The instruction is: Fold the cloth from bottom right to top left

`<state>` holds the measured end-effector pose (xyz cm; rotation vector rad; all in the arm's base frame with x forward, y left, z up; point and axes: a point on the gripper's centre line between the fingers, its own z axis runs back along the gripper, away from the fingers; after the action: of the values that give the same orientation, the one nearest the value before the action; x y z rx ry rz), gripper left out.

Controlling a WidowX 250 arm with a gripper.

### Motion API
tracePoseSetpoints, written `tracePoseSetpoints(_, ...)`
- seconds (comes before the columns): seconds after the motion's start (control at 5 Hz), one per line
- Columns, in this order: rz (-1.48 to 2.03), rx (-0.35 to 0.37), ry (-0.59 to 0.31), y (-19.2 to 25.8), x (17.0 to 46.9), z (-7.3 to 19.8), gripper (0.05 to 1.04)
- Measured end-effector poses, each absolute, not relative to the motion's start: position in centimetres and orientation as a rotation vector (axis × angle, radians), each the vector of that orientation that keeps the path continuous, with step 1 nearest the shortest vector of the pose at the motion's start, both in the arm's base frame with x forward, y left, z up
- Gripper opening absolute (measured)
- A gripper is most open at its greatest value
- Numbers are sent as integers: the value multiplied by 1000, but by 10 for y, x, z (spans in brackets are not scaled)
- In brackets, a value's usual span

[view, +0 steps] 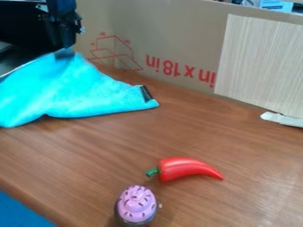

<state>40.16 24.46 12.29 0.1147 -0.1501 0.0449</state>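
Corner-to-corner folding of a cloth, carrying step. The pincer (64, 54) hung at the upper left of the camera view, at the peak of the bright blue cloth (62, 91), and appeared closed on a pinch of its fabric. The cloth lay on the left part of the table (195, 133), drawn up into a slope beneath the grasp; its right-hand corner rested on the wood, with a black strip (146, 93) along the edge just beside it. The lower edge ran in a shallow wave toward the left border of the view. A red toy pepper (188, 169) and a toy cupcake (137, 205) stood well apart from the fold, nearer the camera.

The step in hand was judged to be the carry toward the top left, probably late in its course, although which corner was held could not be told with certainty. The next move called for setting the held fabric down over the far left part, then letting go and lifting clear. Release from too high might have let the layer slump back; overtravel might have dragged the whole cloth instead of folding it.
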Motion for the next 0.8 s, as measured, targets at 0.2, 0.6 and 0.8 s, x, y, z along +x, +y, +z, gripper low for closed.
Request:
tracePoseSetpoints(0.2, 51, 114, -156, 247, 407, 126, 808)
tracePoseSetpoints(0.6, 87, 62, -132, 249, 396, 119, 1003)
tracePoseSetpoints(0.8, 63, 38, -157, 239, 374, 148, 999)
